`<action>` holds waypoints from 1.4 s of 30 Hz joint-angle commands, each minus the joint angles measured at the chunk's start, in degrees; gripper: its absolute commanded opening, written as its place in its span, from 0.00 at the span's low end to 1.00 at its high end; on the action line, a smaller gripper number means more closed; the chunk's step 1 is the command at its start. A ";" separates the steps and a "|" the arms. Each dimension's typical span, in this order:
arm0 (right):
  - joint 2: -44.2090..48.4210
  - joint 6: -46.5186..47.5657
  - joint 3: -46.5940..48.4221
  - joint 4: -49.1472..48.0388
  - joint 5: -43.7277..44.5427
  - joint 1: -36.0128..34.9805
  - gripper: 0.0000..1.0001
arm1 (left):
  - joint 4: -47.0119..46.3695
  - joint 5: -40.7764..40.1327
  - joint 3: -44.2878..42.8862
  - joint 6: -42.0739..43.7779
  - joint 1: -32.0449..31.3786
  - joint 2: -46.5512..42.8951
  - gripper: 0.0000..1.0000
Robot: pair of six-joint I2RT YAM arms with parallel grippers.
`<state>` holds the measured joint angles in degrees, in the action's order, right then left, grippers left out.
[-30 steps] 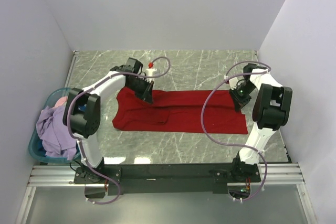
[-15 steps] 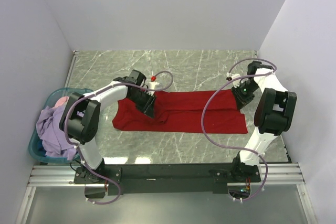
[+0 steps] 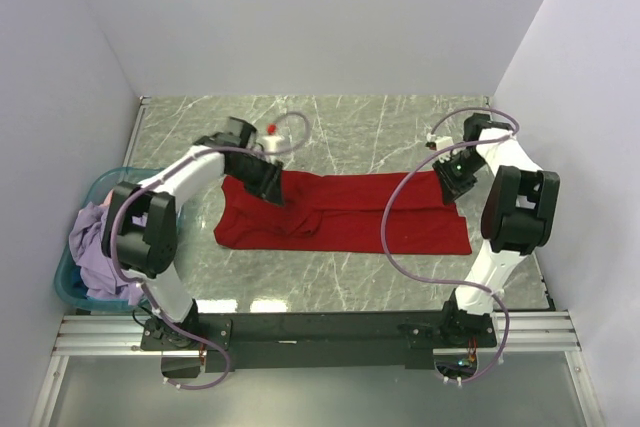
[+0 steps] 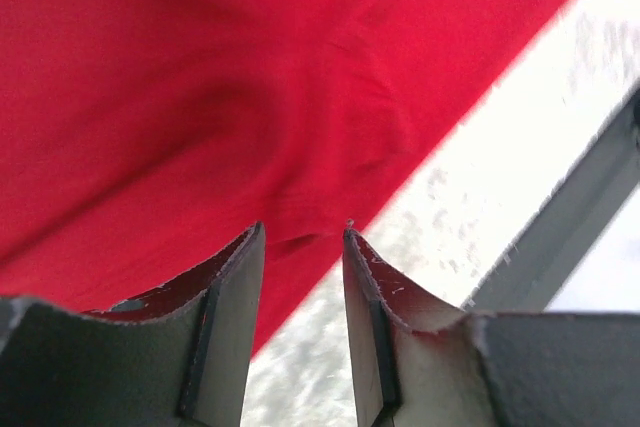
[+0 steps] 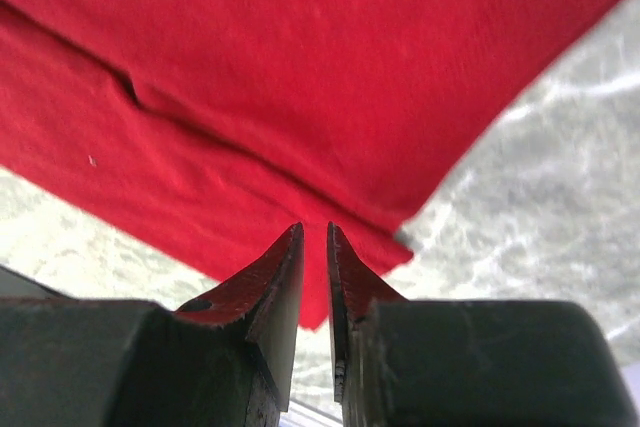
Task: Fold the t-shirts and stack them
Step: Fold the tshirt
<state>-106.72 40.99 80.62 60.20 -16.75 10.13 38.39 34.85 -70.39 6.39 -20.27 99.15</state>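
A red t-shirt (image 3: 350,212) lies folded into a long flat band across the middle of the marble table (image 3: 350,132). My left gripper (image 3: 272,191) hovers over its left part, near the far edge. In the left wrist view the gripper (image 4: 300,232) is open and empty above the shirt's edge (image 4: 200,77). My right gripper (image 3: 447,185) is over the shirt's far right corner. In the right wrist view the gripper (image 5: 314,227) has a narrow gap between its jaws, with nothing in them, above the shirt's corner (image 5: 300,67).
A teal basket (image 3: 72,287) with lavender clothes (image 3: 100,247) and something pink stands at the table's left edge. White walls close in the table at the back and on both sides. Purple cables loop above both arms.
My left gripper has swung back and to the left over the shirt's left part. My right gripper has shifted slightly back and to the left. The shirt lies the same.
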 commanded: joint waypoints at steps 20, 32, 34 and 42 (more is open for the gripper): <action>-3.15 -2.50 -7.39 -8.08 14.11 -4.77 0.22 | -0.77 -19.54 -4.38 -4.81 11.92 12.79 0.41; 9.33 1.11 -6.39 6.93 -4.41 -8.48 0.22 | 5.65 -17.37 -50.46 -1.99 15.61 33.23 0.45; 8.37 -0.82 -3.46 6.95 -4.95 -7.85 0.21 | 2.22 -15.08 -47.75 -3.22 15.44 29.63 0.48; 1.52 -6.44 -0.81 -0.69 1.88 -12.58 0.18 | -6.39 -8.23 -21.30 -12.35 12.19 10.72 0.51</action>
<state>-102.43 37.45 79.07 61.93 -16.97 0.54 36.60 21.91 -97.56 -0.84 -6.44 116.49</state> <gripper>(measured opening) 0.185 0.515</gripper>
